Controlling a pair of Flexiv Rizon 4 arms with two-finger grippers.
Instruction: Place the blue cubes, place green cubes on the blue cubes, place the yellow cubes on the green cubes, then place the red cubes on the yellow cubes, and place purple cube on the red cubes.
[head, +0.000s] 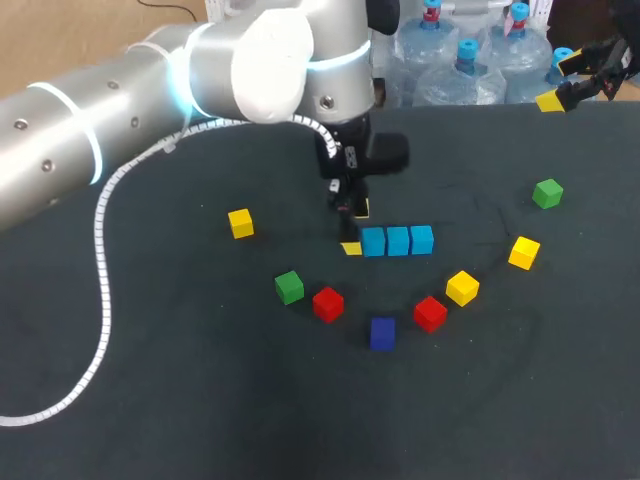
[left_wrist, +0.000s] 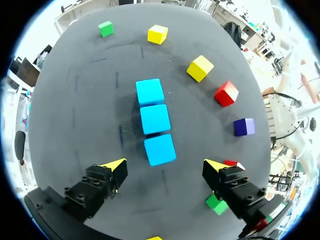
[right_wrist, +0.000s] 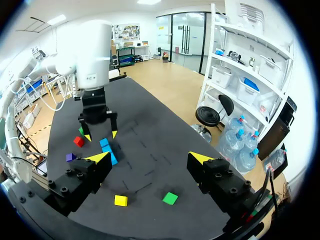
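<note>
There are three blue cubes (head: 398, 241), two green cubes (head: 289, 287), three yellow cubes (head: 462, 288), two red cubes (head: 328, 304) and one purple cube (head: 382, 333): eleven cubes in all. Two grippers are in view, the left gripper (head: 355, 228) and the right gripper (head: 557, 82), each with two yellow-tipped fingers.

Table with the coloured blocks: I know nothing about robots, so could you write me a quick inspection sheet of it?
Surface: dark table.
Job's things: three blue cubes touching in a row. Two green cubes, three yellow cubes, two red cubes and one purple cube lie singly around them. Nothing is stacked.
Clutter: nothing seen.
Pincers: left pincer open and empty at one end of the blue row. Right pincer open and empty at the table's far right edge.
Cables: white coiled hose runs from the left arm down across the table.
Surroundings: nothing seen reaching over the table.
</note>
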